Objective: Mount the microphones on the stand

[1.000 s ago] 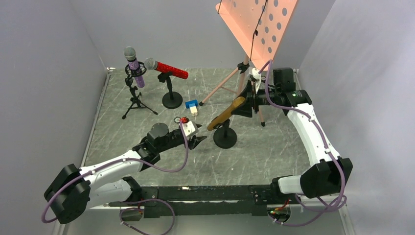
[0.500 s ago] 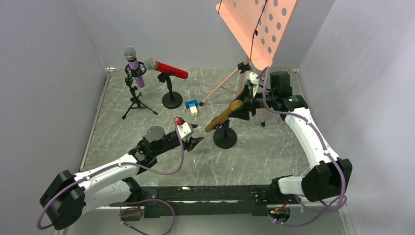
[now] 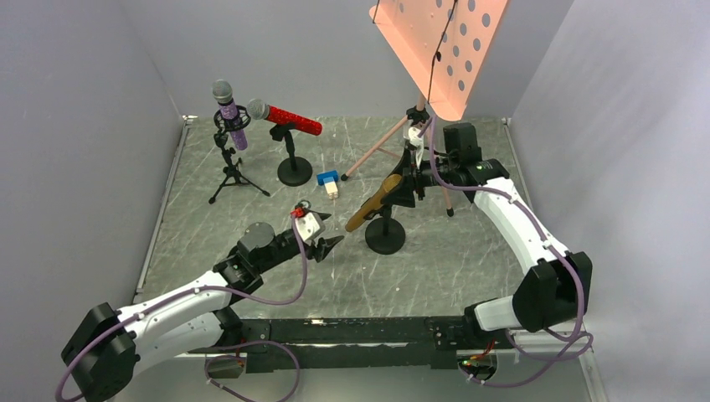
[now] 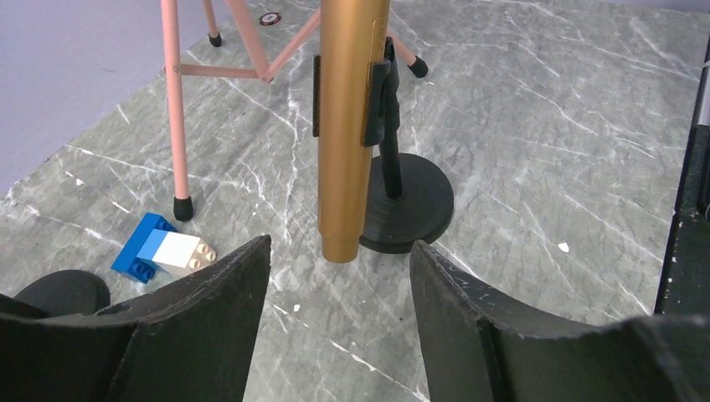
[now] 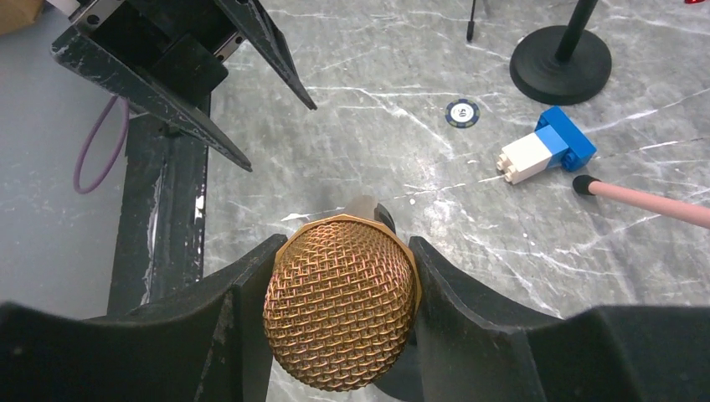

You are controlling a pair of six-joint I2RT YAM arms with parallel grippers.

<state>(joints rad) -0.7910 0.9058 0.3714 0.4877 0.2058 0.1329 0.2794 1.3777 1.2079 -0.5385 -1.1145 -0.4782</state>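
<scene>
**Third mic in its clip, right claw on its head**

Two of the three look finished. The purple mic (image 3: 228, 107) stands upright in a tripod (image 3: 233, 167). The red mic (image 3: 285, 119) lies tilted on a round stand (image 3: 294, 170). Both are well apart from either claw, far beyond the left one.

The gold mic (image 4: 345, 126) is the one in hand. The right claw (image 5: 342, 251) pinches its mesh head, with a finger pressed against each side and the head filling the gap between them. The body slopes down and away from that claw. The left wrist view shows it seated in the black clip (image 4: 381, 88) of its stand (image 4: 412, 205), held about midway along, with the tail end free below the clip.

The left claw (image 3: 329, 246) is spread wide and holds nothing. It sits low, and the mic's tail lies straight ahead of its fingertips, apart from them. A blue-and-white block (image 4: 163, 251) lies ahead and to that claw's left, touching neither the mic nor the stand.

By my reading the task is nearly done, since all three mics are on stands. What looks left is for the right claw to let go of the head and back off without dragging the mic out of the clip. I cannot tell from these views whether the clip has fully closed round the body
</scene>
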